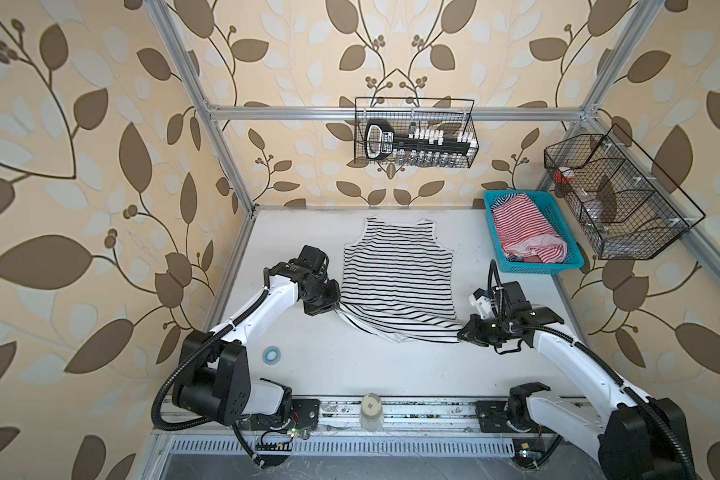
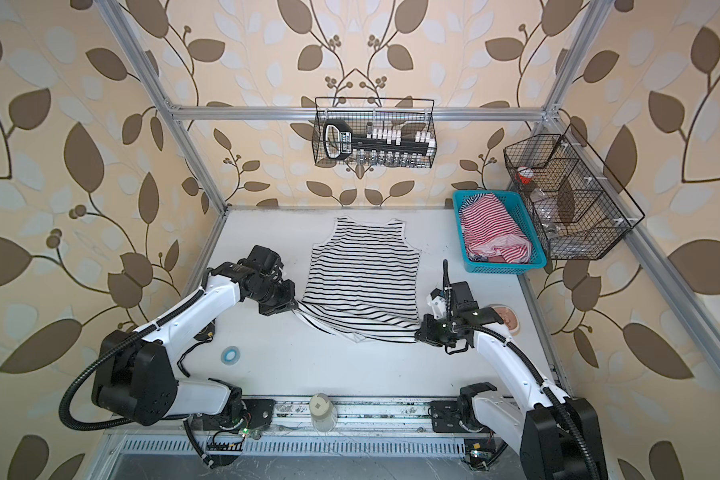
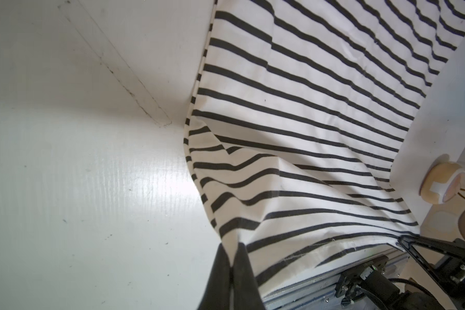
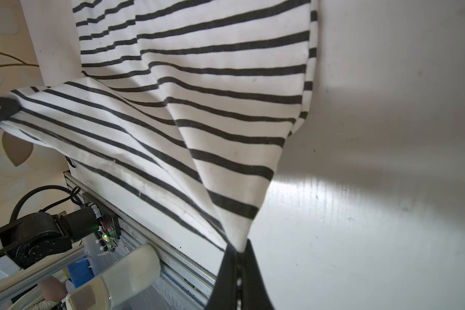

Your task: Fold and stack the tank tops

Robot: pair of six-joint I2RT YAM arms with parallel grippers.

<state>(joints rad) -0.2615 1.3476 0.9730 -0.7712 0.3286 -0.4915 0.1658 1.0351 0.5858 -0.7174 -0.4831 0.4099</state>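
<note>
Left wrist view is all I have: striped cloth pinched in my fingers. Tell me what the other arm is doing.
Observer: The right gripper is shut on the opposite bottom corner of the black-striped tank top.
Operator: Report whether the top is lifted.
Observer: Only the hem is raised; the shoulders lie flat on the table in both top views.
Operator: Locate the other top.
Observer: The red-striped tank top sits bunched in the blue basket, at the table's far right corner.
</note>
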